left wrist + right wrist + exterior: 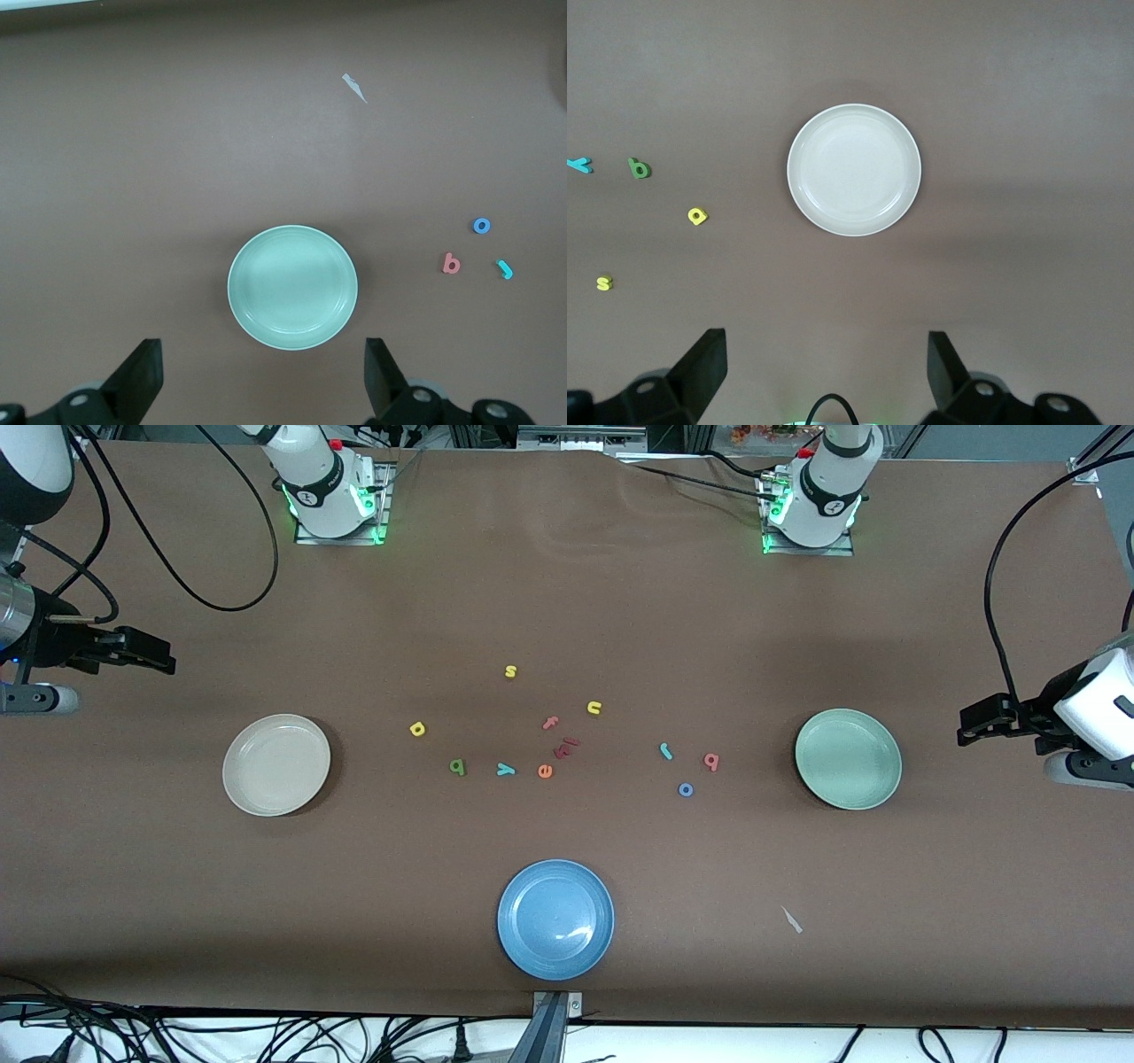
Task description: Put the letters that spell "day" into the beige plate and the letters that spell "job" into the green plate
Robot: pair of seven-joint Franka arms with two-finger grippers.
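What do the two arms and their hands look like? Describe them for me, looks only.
Both arms have glossy white shells with black joint bands, mounted on metal base plates lit by green lights, each with a red button. Black cables loop from both. The right hand and the left hand are black, each with two wedge-shaped fingers on a dark body with silver screws.

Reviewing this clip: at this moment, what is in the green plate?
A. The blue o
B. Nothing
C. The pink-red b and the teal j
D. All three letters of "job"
B: the green plate is bare, with the b, o and j lying on the table beside it.
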